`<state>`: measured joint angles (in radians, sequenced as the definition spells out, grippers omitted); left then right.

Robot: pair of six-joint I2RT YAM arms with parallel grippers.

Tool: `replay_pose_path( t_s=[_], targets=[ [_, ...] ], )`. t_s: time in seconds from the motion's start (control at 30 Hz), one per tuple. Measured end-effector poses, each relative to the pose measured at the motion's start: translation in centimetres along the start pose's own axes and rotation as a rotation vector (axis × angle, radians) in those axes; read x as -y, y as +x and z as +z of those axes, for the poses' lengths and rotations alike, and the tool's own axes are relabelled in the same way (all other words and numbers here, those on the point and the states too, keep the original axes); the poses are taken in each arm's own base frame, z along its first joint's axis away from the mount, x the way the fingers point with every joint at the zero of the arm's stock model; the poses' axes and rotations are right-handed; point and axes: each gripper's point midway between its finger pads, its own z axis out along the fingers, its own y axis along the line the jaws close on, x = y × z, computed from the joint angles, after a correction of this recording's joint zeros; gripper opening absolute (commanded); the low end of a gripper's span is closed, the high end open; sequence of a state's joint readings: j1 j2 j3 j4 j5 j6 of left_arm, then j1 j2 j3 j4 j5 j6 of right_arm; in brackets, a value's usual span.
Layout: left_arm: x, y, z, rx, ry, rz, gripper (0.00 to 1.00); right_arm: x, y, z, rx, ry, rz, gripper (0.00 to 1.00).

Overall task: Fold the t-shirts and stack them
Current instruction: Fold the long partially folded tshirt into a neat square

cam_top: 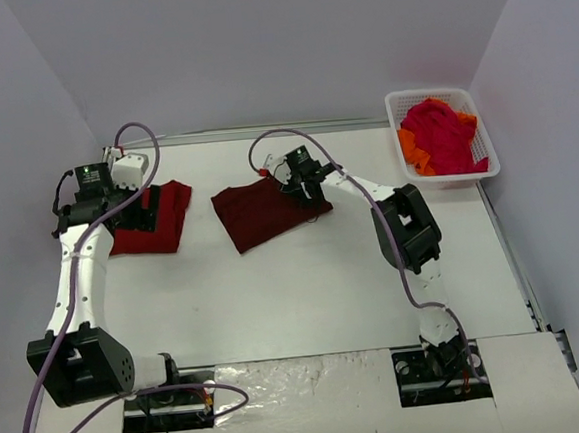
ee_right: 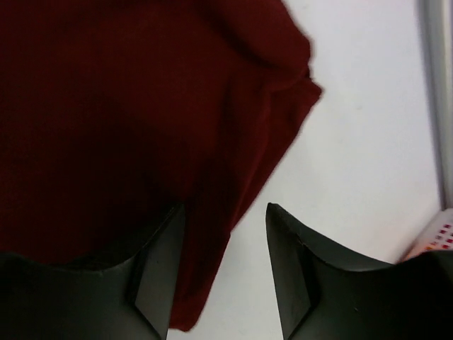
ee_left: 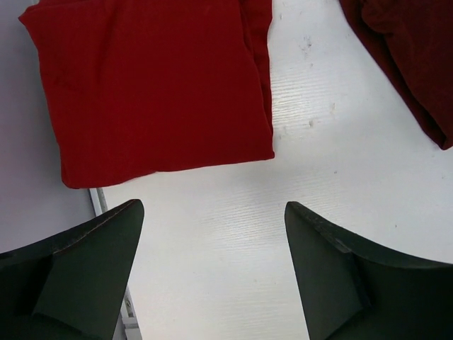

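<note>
Centre of the table, there's the dark maroon shirt (cam_top: 264, 213), lying flat as a rough, slightly skewed rectangle. The right gripper (ee_right: 223, 212) is low over its right-hand edge, fingers half-spread, with the hem and a strip of bare table showing between them and nothing pinched yet.

My call: a fold is being set up. It will want a bite on every layer at that hem, a low lift, and a straight carry across so the cloth doesn't drag or twist.

Left of the maroon shirt, apart from it, sits the folded red shirt (ee_left: 156, 85). The left gripper (ee_left: 212, 207) hangs just short of that one, fingers wide and empty.

Far right and back from the maroon shirt, a white basket (cam_top: 428, 92) holds crimson and orange shirts (cam_top: 442, 134). The white tabletop (cam_top: 306, 295) is smooth, with pale walls (cam_top: 256, 49) closing in on three sides.
</note>
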<state>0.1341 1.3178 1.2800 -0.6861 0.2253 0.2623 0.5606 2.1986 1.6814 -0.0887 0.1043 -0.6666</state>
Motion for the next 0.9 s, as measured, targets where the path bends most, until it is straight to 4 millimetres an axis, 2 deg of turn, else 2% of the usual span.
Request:
replay_pose_path(
  t_s=[0.1, 0.27, 0.43, 0.5, 0.77, 0.9],
  targets=[
    [0.0, 0.8, -0.1, -0.01, -0.001, 0.005, 0.8, -1.5, 1.8, 1.6, -0.039, -0.023, -0.01, 0.45],
    [0.5, 2.6, -0.1, -0.035, 0.005, 0.014, 0.8, -1.3, 1.9, 1.6, -0.026, 0.002, 0.002, 0.45],
    [0.4, 2.9, -0.9, -0.018, -0.006, 0.021, 0.81, -1.5, 3.1, 0.7, -0.016, 0.016, 0.024, 0.45],
    [0.4, 2.7, -1.1, -0.008, -0.008, 0.023, 0.81, -1.6, 4.2, 0.0, -0.033, 0.013, 0.034, 0.45],
    [0.9, 2.3, -1.2, 0.014, 0.022, 0.023, 0.81, -1.0, 11.2, -3.6, -0.147, -0.006, 0.108, 0.45],
    [1.4, 2.2, -1.2, 0.023, 0.049, 0.022, 0.81, -1.0, 13.4, -4.9, -0.19, -0.013, 0.138, 0.46]
  ],
)
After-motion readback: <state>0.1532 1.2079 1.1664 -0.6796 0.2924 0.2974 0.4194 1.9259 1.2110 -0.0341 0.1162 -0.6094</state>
